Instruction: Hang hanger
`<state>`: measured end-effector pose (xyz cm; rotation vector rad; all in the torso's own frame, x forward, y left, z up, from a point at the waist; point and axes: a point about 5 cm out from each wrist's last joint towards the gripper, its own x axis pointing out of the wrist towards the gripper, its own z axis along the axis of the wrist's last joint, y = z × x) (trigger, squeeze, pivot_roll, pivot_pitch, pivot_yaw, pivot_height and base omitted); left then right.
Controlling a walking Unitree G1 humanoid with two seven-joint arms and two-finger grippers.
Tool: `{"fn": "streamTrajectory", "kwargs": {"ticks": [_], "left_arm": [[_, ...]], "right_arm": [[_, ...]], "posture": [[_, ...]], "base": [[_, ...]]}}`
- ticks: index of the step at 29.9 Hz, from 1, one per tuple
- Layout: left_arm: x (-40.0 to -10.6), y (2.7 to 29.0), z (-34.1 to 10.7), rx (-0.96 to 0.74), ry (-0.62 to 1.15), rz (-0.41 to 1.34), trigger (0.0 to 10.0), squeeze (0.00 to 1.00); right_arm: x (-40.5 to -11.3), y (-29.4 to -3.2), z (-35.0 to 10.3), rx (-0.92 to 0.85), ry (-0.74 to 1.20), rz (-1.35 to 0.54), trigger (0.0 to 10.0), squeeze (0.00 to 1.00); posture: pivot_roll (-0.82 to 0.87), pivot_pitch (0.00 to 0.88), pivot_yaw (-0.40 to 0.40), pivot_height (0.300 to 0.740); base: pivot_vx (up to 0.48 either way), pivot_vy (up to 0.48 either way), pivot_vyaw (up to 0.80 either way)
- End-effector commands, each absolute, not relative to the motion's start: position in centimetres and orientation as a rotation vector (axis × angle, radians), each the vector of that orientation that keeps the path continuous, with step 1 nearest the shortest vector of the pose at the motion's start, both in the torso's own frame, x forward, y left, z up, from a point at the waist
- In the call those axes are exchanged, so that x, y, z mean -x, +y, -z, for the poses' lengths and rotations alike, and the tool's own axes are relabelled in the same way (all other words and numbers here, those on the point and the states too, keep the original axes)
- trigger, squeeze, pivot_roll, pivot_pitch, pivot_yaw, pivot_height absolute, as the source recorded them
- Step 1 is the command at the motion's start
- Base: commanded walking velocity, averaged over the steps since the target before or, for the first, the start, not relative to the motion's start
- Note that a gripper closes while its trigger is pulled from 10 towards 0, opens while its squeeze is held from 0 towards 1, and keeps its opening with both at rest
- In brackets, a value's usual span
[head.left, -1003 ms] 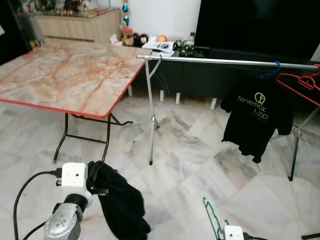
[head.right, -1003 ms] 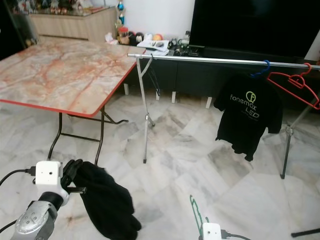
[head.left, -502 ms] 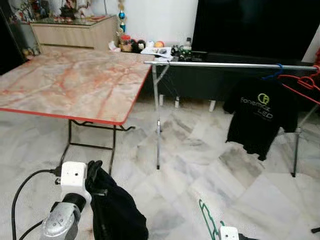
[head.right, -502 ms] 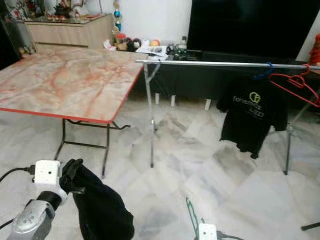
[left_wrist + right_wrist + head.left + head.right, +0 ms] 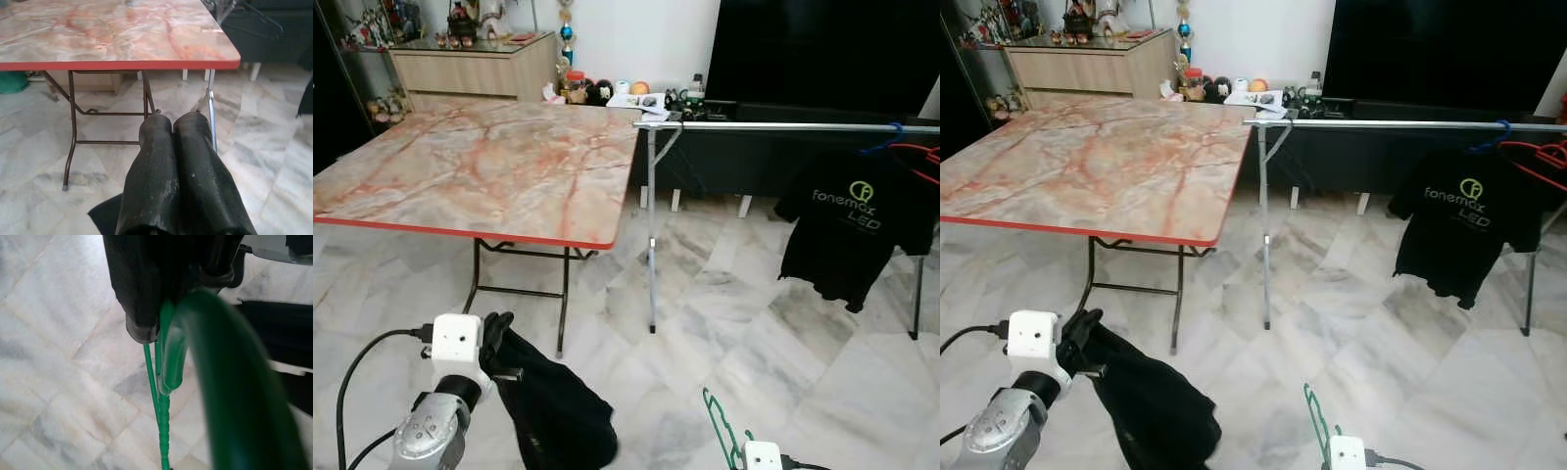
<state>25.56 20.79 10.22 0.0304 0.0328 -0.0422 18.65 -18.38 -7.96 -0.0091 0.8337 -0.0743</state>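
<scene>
A green wire hanger rises at the bottom edge of the eye views, and my right gripper is shut on it; the right wrist view shows its green hook close up. At the lower left my left gripper is shut on a black garment that droops toward the floor. Its two fingers press together. A silver clothes rail stands far ahead on the right. A black printed T-shirt on a blue hanger and a red hanger hang from it.
A marble-topped folding table with a red edge stands ahead on the left, its metal legs near the rail's upright. A dark TV unit and a wooden sideboard line the far wall. Marble floor lies between me and the rail.
The whole view has shifted, so the camera moved: table and rail now sit further right in the picture. Both grippers keep their holds.
</scene>
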Motion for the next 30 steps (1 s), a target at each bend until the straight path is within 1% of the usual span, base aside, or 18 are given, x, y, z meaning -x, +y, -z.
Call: {"fn": "streamTrajectory", "kwargs": {"ticks": [1, 3, 7, 17, 25, 30], "left_arm": [[-25.9, 20.3, -11.2, -0.036, -0.005, 0.061, 10.0, 0.0], [-25.9, 20.6, -11.4, -0.038, -0.01, 0.041, 10.0, 0.0], [-25.9, 20.8, -11.6, -0.041, -0.015, 0.032, 10.0, 0.0], [-25.4, 20.9, -11.9, -0.06, -0.035, 0.014, 10.0, 0.0], [-25.2, 20.5, -12.1, -0.047, -0.04, 0.044, 10.0, 0.0], [-25.3, 20.2, -12.2, -0.039, -0.045, 0.058, 10.0, 0.0]], "right_arm": [[-18.6, -18.2, 8.0, -0.007, 0.833, 0.076, 10.0, 0.0], [-18.7, -18.0, 8.0, 0.004, 0.834, 0.052, 10.0, 0.0], [-18.8, -18.1, 7.9, 0.001, 0.831, 0.059, 10.0, 0.0], [-19.1, -18.3, 7.7, -0.008, 0.826, 0.066, 10.0, 0.0], [-17.8, -19.6, 8.3, -0.007, 0.885, 0.079, 10.0, 0.0], [-17.2, -20.6, 8.5, -0.015, 0.907, 0.103, 10.0, 0.0]], "posture": [[0.08, 0.0, 0.029, 0.74], [0.09, 0.0, 0.023, 0.74], [0.11, 0.007, 0.017, 0.74], [0.13, 0.03, 0.007, 0.74], [0.13, 0.037, 0.005, 0.74], [0.13, 0.037, 0.009, 0.74]], "base": [[0.0, 0.48, 0.0], [0.0, 0.48, 0.0], [0.0, 0.48, 0.0], [0.0, 0.0, 0.0], [0.0, 0.0, 0.0], [0.291, 0.0, 0.0]]}}
